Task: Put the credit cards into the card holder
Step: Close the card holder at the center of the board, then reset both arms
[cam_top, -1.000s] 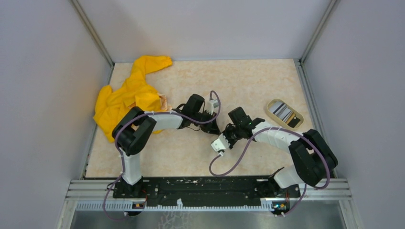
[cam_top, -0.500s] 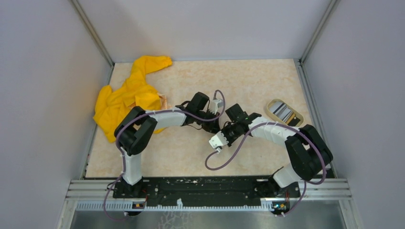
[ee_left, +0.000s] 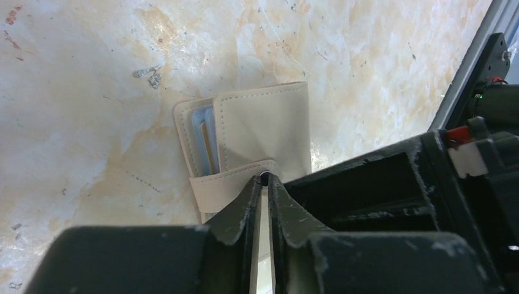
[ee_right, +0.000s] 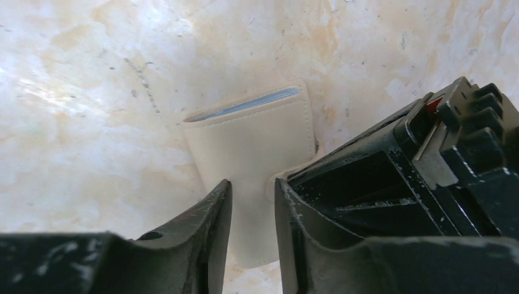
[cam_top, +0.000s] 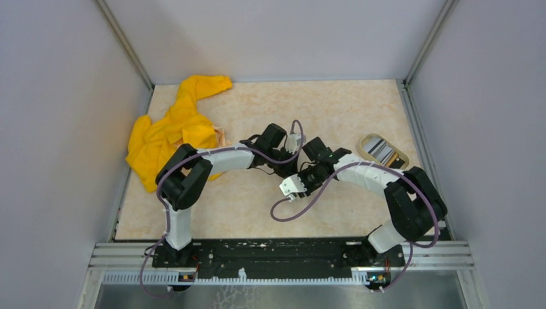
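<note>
The tan card holder point(ee_left: 263, 125) lies folded on the marbled table, with pale blue slots showing at its edge. My left gripper point(ee_left: 264, 179) is shut on its strap at the snap. My right gripper point(ee_right: 252, 187) is open a little, its fingers just over the holder's beige face point(ee_right: 257, 138). In the top view both grippers, left point(cam_top: 288, 168) and right point(cam_top: 301, 175), meet mid-table and hide the holder. The shiny striped credit cards point(cam_top: 380, 151) lie in the oval dish point(cam_top: 364, 145) at the right.
A yellow cloth point(cam_top: 170, 129) is heaped at the back left. Grey walls enclose the table on three sides. The left gripper's black body point(ee_right: 379, 184) sits close beside my right fingers.
The right arm has barely moved. The left gripper has barely shifted. The two still sit close together over the card holder.
</note>
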Tool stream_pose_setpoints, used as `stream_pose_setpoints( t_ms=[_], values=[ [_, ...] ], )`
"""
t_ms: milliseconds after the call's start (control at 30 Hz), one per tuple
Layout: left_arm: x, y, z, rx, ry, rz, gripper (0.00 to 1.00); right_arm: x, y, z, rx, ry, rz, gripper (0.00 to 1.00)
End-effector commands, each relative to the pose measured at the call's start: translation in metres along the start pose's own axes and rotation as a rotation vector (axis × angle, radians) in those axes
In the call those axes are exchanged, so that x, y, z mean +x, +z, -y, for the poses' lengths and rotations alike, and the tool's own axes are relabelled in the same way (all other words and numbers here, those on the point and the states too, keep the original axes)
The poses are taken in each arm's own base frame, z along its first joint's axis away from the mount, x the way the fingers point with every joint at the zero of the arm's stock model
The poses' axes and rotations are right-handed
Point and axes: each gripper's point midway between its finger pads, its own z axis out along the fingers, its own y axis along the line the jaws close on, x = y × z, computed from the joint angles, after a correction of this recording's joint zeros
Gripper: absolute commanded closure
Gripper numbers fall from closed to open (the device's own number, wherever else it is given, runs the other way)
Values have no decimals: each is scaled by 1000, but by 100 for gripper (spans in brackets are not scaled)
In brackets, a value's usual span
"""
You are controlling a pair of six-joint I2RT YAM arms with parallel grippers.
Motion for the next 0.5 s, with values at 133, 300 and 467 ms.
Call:
stream_pose_setpoints(
  t_ms=[133, 300, 467],
  values=[
    [-75, -55, 9, -127, 90, 329, 73, -60, -63, 8, 64, 77, 145, 51],
    [-99, -128, 40, -140, 181, 601, 55, -65, -111, 15, 307, 252, 146, 29],
    [-80, -195, 63, -87, 201, 834, 3, -49, -187, 43, 680, 547, 210, 1]
  ],
)
